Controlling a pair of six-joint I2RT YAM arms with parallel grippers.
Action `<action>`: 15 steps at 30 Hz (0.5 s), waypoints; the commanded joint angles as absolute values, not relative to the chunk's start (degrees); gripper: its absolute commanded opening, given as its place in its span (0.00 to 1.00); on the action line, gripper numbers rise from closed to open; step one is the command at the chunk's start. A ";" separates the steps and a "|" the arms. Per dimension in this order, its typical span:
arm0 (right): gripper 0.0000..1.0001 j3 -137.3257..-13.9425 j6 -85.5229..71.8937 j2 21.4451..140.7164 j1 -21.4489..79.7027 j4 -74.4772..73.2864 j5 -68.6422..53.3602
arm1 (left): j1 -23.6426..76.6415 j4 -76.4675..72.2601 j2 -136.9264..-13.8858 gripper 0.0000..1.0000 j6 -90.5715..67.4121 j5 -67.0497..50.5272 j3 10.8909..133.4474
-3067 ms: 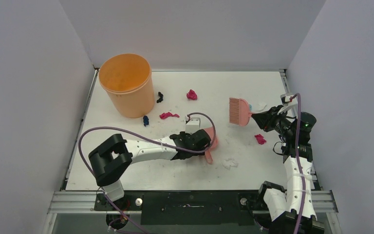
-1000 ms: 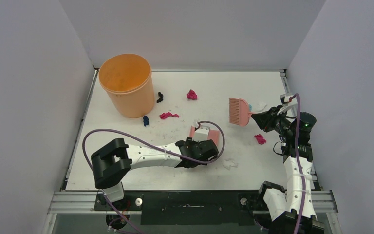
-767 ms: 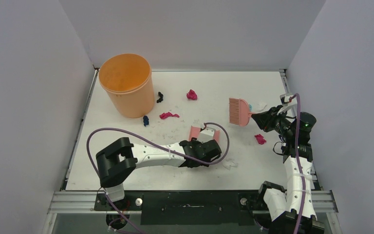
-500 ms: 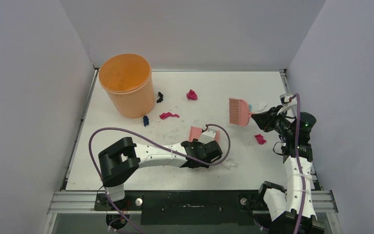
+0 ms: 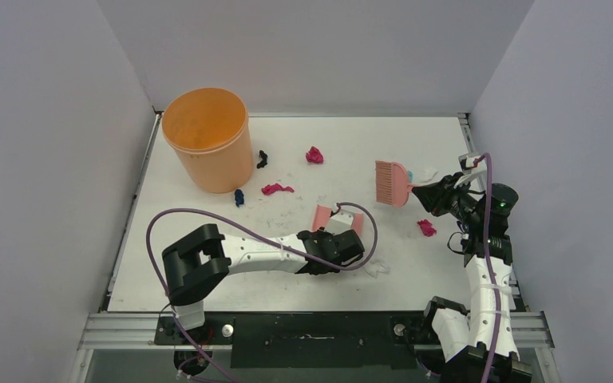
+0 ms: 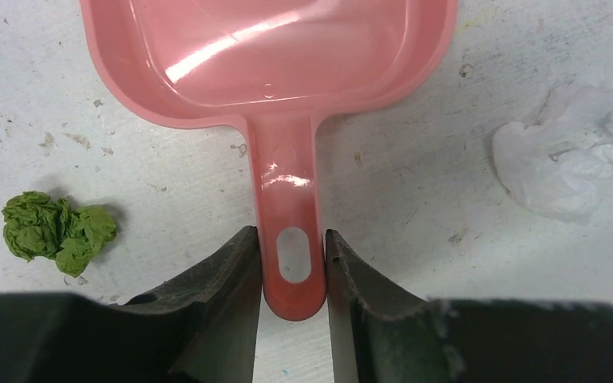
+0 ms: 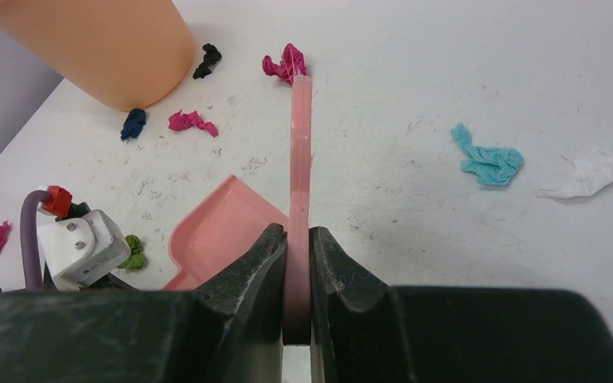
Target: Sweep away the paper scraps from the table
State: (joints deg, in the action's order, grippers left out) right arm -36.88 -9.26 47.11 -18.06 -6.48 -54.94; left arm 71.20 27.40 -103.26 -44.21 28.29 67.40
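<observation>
1. Top external: paper scraps [image 5: 314, 155] scattered across surface [image 5: 415, 144]; likely light, soft.
2. Left wrist: left end effector [image 6: 291, 263] clamped on dustpan [image 6: 271, 48] handle; green scrap [image 6: 56, 231] at 8 o'clock.
3. Right wrist: right end effector [image 7: 297, 247] clamped on brush [image 7: 300, 159]; scraps better swept than pinched.

top: you look down from high behind, whole desk [image 5: 415, 144] | left wrist: close, straight down | right wrist: low, looking left across desk | all three share dustpan [image 5: 320, 217]

No text, label, brand or number can be read on the dustpan [image 6: 271, 64], brush [image 5: 391, 182], bucket [image 5: 207, 140] or table [image 5: 351, 144].
</observation>
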 commanded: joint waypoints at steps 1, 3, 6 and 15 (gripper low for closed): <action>0.05 -37.41 -8.04 46.22 -18.37 -3.69 -56.52 | 71.15 25.75 -103.49 0.27 -43.39 29.52 68.73; 0.05 -37.27 -8.00 46.23 -18.37 -3.61 -56.47 | 71.06 26.56 -102.96 0.26 -42.58 29.64 69.00; 0.05 -37.18 -7.81 46.57 -18.39 -3.60 -56.43 | 70.76 29.05 -100.56 0.20 -40.71 30.74 69.67; 0.05 -44.29 3.30 45.89 -18.41 -9.54 -48.35 | 67.03 37.68 -86.90 0.00 -35.72 35.97 67.15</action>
State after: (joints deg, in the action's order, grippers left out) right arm -37.60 -4.56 47.11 -18.06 -8.80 -54.11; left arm 69.19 32.67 -95.59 -39.03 30.50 67.09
